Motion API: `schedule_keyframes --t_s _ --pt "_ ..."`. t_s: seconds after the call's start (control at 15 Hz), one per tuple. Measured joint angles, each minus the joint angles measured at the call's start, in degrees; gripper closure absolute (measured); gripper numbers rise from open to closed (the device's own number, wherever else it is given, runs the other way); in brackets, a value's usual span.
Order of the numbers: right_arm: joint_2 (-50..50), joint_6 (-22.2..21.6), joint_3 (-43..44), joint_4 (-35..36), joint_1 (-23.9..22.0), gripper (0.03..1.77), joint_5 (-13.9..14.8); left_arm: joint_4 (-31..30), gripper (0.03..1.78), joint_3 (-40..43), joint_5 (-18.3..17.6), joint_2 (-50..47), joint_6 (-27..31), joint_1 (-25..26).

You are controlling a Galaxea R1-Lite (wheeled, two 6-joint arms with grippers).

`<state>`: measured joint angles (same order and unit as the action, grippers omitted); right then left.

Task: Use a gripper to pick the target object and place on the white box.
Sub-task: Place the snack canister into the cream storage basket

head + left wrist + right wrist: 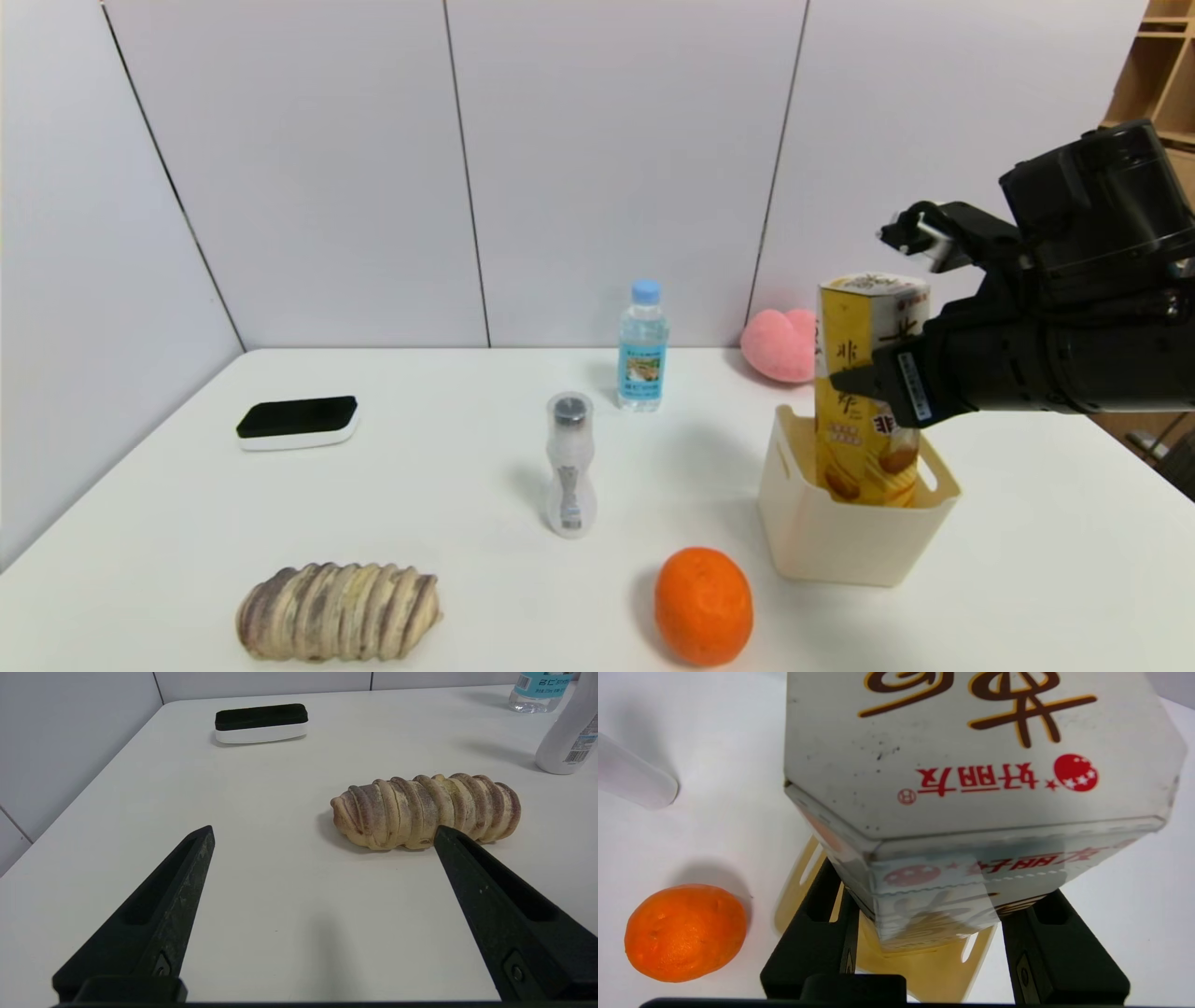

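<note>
The target object (pixel 864 373), a tall yellow and white hexagonal chip carton, stands upright with its lower end inside the white box (pixel 840 541), a cream open-top bin at the right of the table. My right gripper (pixel 873 383) reaches in from the right and is shut on the carton's middle. In the right wrist view its black fingers (pixel 831 905) press both sides of the carton (pixel 971 765) above the bin's wall (pixel 924 970). Whether the carton touches the bin's floor is hidden. My left gripper (pixel 324 830) hangs open over bare table, holding nothing.
An orange (pixel 703 605) lies just left of the bin. A ridged bread loaf (pixel 338 611) sits front left, a slim white bottle (pixel 569 464) mid-table, a water bottle (pixel 642 347) and pink plush (pixel 782 343) at the back, a black-topped eraser (pixel 297 422) far left.
</note>
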<state>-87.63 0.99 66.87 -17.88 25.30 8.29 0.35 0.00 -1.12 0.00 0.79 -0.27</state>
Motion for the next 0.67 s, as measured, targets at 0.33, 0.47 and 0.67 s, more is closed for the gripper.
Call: schedule_keyframes --t_s 0.33,0.47,0.67 --pt "-0.09 0.57 0.11 0.57 0.0 0.65 0.0 0.0 0.12 0.0 -0.02 0.0 0.0 0.0" --pt "-0.13 0.39 0.37 0.52 0.0 0.52 0.09 0.0 0.12 0.0 0.0 0.0 0.0 0.0" --pt "-0.22 0.2 0.46 0.66 0.0 0.38 0.11 -0.02 0.12 0.0 0.0 0.0 -0.02 0.0"
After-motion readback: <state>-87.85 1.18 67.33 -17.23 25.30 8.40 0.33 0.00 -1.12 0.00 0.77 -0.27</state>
